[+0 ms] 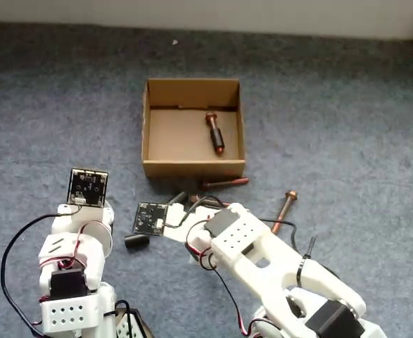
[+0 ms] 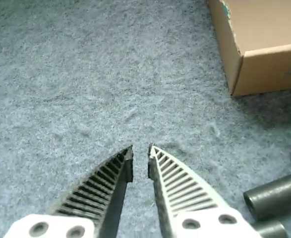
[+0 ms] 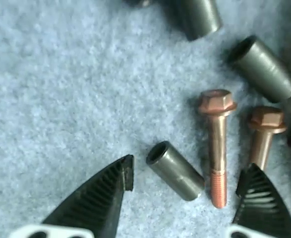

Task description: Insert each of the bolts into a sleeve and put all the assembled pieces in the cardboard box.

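My right gripper (image 3: pixel 187 181) is open wide just above the carpet. Between its fingers lie a dark sleeve (image 3: pixel 176 170) and a copper bolt (image 3: pixel 217 144), side by side and untouched. Two more bolts (image 3: pixel 264 133) lie just beyond the one finger, and two further sleeves (image 3: pixel 264 69) lie farther off. The cardboard box (image 1: pixel 147 127) holds one assembled bolt and sleeve (image 1: pixel 215 132). My left gripper (image 2: pixel 141 159) hovers over bare carpet left of the box (image 2: pixel 254 54), fingers nearly together with nothing between them.
One bolt (image 1: pixel 224 183) lies right in front of the box and another (image 1: pixel 284 211) to its right. A loose sleeve (image 1: pixel 137 241) lies between the arms. Sleeves (image 2: pixel 276 196) lie beside the left gripper. Bare carpet spreads left and right of the box.
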